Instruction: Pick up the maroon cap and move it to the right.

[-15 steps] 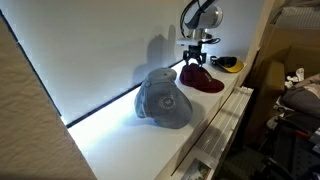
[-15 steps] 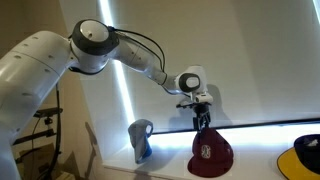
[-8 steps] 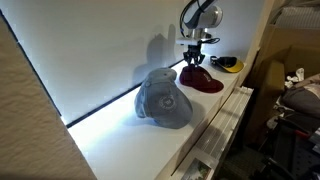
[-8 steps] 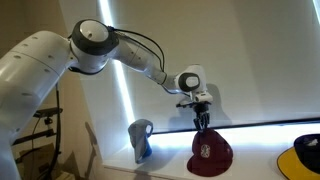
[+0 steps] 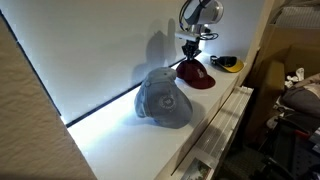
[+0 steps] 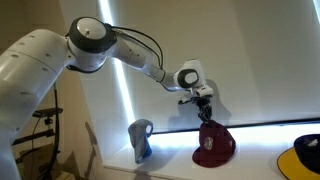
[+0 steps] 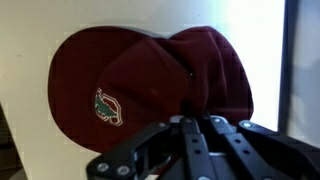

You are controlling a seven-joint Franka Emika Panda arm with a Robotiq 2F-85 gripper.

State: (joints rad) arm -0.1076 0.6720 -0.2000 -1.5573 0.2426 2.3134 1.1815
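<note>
- Since a second ago the jaws have risen and carried the dark red fabric baseball cap (image 5: 194,74) up with them; in both exterior views it now sits higher and more tilted than before.
- The jaws are closed on the fabric at the top of the dark red cap's (image 6: 213,146) crown, which is bunched between them in the wrist view.
- In the wrist view the cap (image 7: 150,85) hangs below the jaws with an embroidered badge on its front facing the camera.
- Whether the brim has fully left the white tabletop (image 5: 120,140) cannot be told.
- The larger grey-blue fabric cap (image 5: 163,98) rests on the tabletop, and the dark red cap is beyond it in an exterior view, apart from it.
- A small yellow and black item (image 5: 228,64) lies farther from the grey-blue cap (image 6: 141,138) than the dark red cap does, with the dark red cap between them.
- The white robot arm (image 6: 100,45) reaches over the grey-blue cap toward the dark red cap.
</note>
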